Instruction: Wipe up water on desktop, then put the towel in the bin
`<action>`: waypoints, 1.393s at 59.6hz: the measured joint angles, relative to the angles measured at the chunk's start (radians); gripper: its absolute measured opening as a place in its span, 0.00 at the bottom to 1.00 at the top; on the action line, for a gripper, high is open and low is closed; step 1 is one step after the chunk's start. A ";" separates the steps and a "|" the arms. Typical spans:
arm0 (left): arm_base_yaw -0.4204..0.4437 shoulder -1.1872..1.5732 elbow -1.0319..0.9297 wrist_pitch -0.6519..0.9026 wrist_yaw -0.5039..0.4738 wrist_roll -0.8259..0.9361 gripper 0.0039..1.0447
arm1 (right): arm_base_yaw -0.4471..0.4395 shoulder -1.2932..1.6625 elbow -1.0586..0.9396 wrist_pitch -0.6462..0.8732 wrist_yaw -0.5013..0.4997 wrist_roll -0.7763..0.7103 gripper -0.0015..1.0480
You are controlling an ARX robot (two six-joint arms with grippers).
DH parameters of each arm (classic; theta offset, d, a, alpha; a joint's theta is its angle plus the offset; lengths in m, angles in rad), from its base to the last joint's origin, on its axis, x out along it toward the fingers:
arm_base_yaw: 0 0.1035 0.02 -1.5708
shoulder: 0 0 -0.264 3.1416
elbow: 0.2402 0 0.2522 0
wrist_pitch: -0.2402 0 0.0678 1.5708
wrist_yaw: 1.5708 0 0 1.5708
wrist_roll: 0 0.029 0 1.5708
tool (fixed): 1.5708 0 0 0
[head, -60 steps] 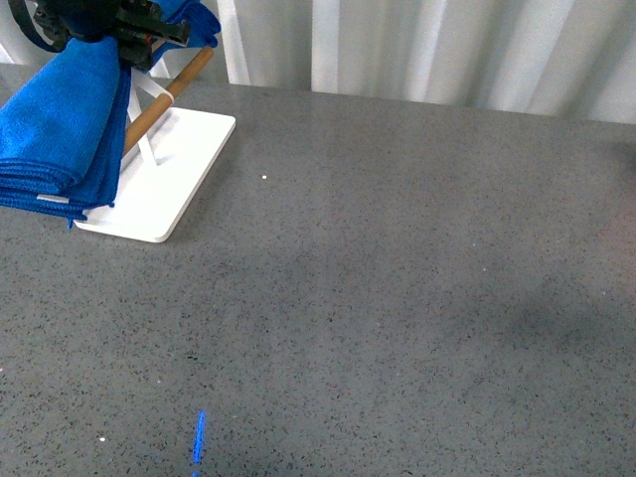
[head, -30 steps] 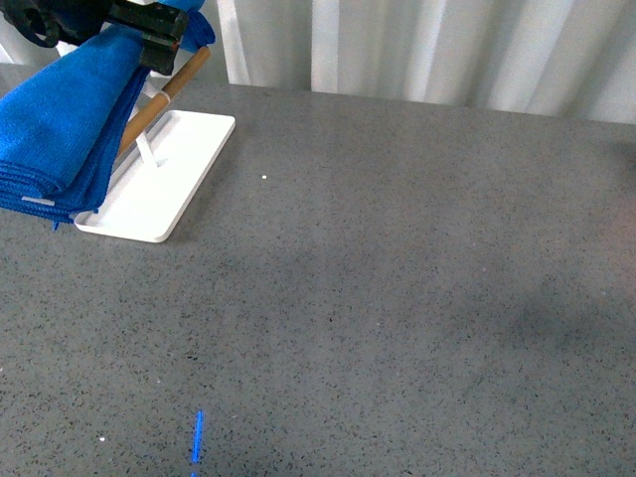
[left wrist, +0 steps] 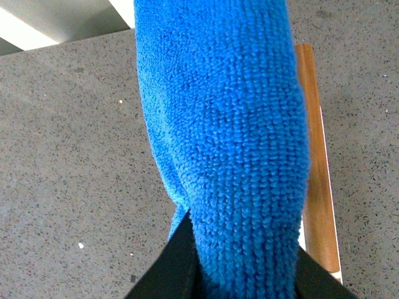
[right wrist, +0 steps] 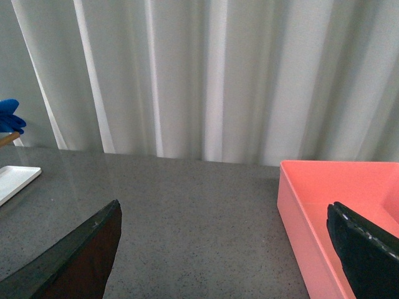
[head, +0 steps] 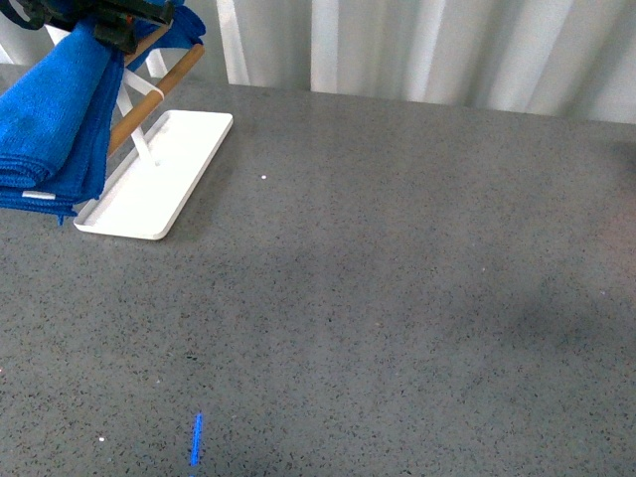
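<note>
Spreads as a dark grey speckled desktop (head: 397, 298) across the frame; bears a white tray (head: 181, 167) at upper left, a white speck (head: 263, 178) beside it, a blue streak (head: 197, 439) at lower left.

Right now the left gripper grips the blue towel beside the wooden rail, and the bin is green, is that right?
Not quite. The bin is pink, not green, as the right wrist view shows. The rest holds: the left gripper grips the blue towel beside the wooden rail.

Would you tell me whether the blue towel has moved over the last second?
Yes: the towel has shifted left and slightly up, uncovering more of the white tray.
</note>
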 joint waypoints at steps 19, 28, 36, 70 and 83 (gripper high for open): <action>0.011 -0.039 -0.001 0.000 -0.009 0.011 0.05 | 0.000 0.000 0.000 0.000 0.000 0.000 0.93; 0.000 -0.058 -0.002 0.000 0.015 0.003 0.05 | 0.000 0.000 0.000 0.000 0.000 0.000 0.93; -0.039 -0.117 0.008 0.013 0.049 -0.027 0.05 | 0.000 0.000 0.000 0.000 0.000 0.000 0.93; -0.326 -0.459 -0.110 0.175 0.167 -0.164 0.05 | 0.000 0.000 0.000 0.000 0.000 0.000 0.93; -0.428 -0.458 -0.222 0.272 0.184 -0.290 0.05 | 0.000 0.000 0.000 0.000 0.000 0.000 0.93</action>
